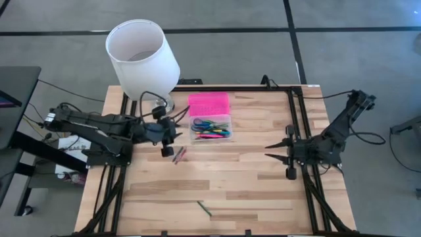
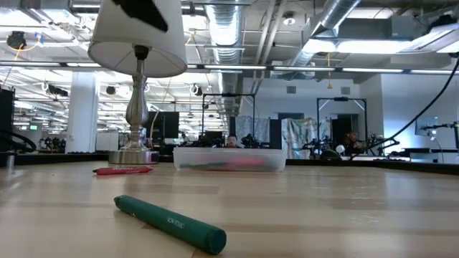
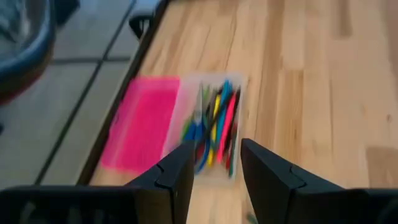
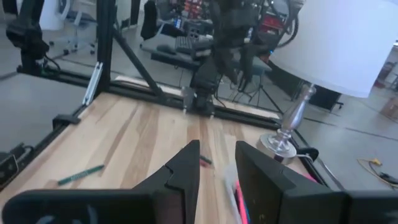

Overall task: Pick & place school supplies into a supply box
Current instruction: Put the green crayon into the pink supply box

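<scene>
A: Judging from the box, how much is packed?

B: Most of it. The box sits near the far edge of the surface, pink lid folded open toward that edge, with a bundle of pens and what look like blue scissor handles inside.

A: What is left out?

B: A red pen just short of the box, toward the left edge, and a green pen near the near edge.

A: And the arms?

B: The left hand hovers above the surface between box and red pen, fingers parted, holding nothing. The right hand waits by the right edge, fingers apart, also empty.
</scene>
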Controlling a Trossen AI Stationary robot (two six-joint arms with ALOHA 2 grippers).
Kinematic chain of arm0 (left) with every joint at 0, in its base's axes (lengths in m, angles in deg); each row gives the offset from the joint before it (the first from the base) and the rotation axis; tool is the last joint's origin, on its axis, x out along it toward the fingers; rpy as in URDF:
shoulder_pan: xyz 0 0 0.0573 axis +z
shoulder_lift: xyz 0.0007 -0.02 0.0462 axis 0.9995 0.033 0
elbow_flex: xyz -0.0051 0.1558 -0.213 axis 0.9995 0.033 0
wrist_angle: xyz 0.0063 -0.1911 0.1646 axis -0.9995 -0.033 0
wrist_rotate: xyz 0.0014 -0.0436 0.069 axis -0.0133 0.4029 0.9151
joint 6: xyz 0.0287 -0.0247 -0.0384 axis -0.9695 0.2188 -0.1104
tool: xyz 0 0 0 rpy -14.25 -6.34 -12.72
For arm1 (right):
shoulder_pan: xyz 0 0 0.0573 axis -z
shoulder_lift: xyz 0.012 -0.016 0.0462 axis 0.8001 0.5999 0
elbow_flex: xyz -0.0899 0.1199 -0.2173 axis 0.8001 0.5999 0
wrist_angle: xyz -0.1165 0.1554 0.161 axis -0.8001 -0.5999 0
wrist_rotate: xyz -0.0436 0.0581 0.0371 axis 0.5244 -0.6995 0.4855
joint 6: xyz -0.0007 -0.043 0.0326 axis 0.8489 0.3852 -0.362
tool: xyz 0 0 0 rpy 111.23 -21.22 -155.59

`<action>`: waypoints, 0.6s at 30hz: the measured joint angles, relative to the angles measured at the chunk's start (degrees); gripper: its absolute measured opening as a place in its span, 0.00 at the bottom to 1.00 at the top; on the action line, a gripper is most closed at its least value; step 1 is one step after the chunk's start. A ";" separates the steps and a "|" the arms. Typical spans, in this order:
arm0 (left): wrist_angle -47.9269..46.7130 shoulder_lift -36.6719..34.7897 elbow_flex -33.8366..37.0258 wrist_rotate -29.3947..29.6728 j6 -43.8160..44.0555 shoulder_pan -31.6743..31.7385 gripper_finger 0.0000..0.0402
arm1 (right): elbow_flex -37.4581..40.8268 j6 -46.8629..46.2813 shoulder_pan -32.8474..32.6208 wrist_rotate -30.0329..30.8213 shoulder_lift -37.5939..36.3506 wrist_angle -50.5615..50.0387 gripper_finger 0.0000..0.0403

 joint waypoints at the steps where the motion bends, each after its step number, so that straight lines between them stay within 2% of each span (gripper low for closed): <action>1: -0.56 -0.01 0.77 -0.17 1.24 0.00 0.32 | 0.89 0.14 0.00 0.00 -0.04 1.36 0.24; 4: -0.45 -1.27 5.25 -1.49 3.41 -0.02 0.32 | 3.03 -0.02 0.02 -0.01 0.09 3.11 0.24; 9: 4.81 -2.64 15.52 -8.38 6.92 1.11 0.32 | 6.72 -0.22 0.02 -0.06 0.60 7.89 0.24; 14: 11.26 -3.13 24.52 -9.39 11.95 1.34 0.32 | 10.19 -0.61 0.02 -0.06 0.93 12.61 0.24; 18: 16.07 -2.93 29.15 -9.68 16.18 1.87 0.32 | 12.41 -0.29 0.02 -0.03 1.78 15.66 0.24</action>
